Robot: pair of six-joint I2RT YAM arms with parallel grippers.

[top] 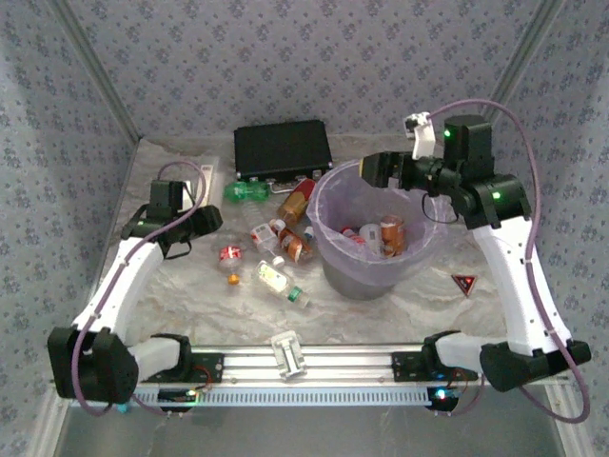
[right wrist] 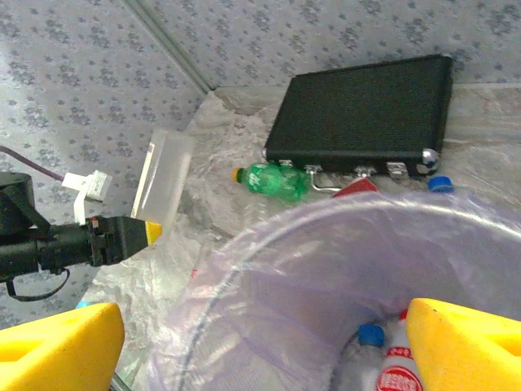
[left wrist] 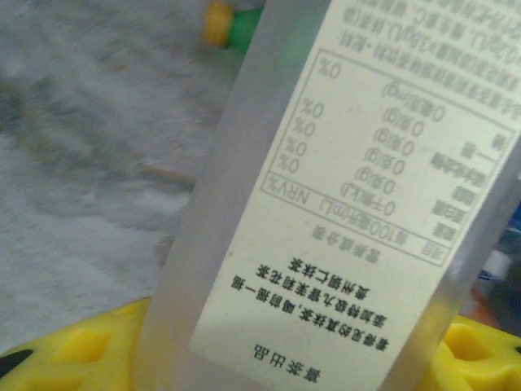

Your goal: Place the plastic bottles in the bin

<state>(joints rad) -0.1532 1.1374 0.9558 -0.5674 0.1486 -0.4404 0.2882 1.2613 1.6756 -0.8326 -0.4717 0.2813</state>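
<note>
Left wrist view: the frosted bottle (left wrist: 326, 204) runs off the top, bottom and right edges, cutting off cap and base. It covers the inner parts of the yellow pads (left wrist: 81, 346) of the left gripper (left wrist: 281, 358). Beyond it, a green bottle (left wrist: 244, 24) is blurred and half hidden. Right wrist view: the bottom edge cuts the fingers (right wrist: 57, 342) of the right gripper (right wrist: 264, 318) and the bottles inside (right wrist: 396, 376) the bin (right wrist: 269, 277); the bin rim hides the body under a blue cap (right wrist: 440, 184). Top view: label print is too small to read.

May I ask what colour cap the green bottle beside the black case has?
Yellow; the cap shows best in the right wrist view.
</note>
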